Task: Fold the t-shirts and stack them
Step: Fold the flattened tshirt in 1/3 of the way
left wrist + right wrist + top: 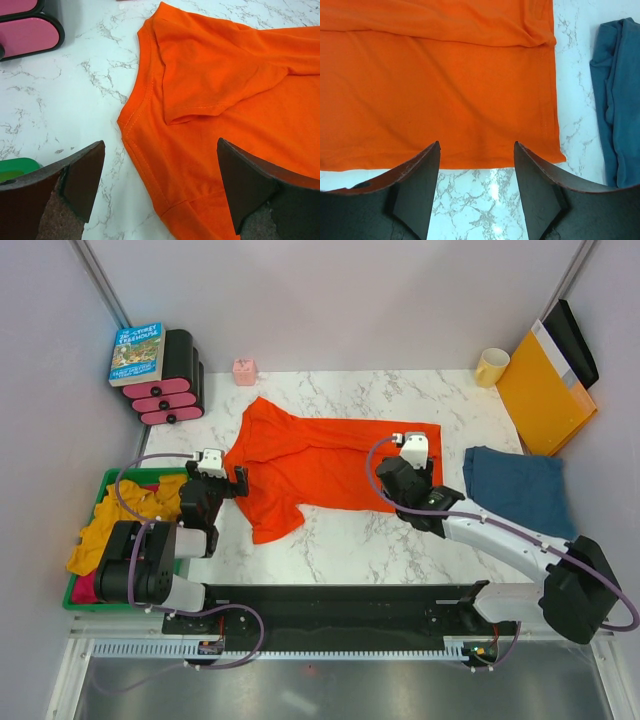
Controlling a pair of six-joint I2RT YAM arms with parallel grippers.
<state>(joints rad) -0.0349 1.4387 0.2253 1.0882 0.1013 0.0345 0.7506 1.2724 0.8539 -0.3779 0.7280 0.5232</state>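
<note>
The orange shirt (320, 465) lay lengthwise between both open hands: the left hand (240, 482) was just beside its collar end, the right hand (413, 443) just beside its hem end.

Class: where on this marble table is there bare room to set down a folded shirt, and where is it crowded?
Free: the near strip between the hem of the orange t-shirt and the black base rail; the back strip between pink box and yellow mug. Crowded: the narrow gap before the blue t-shirt, beside the right gripper; the corner with the envelope.
</note>
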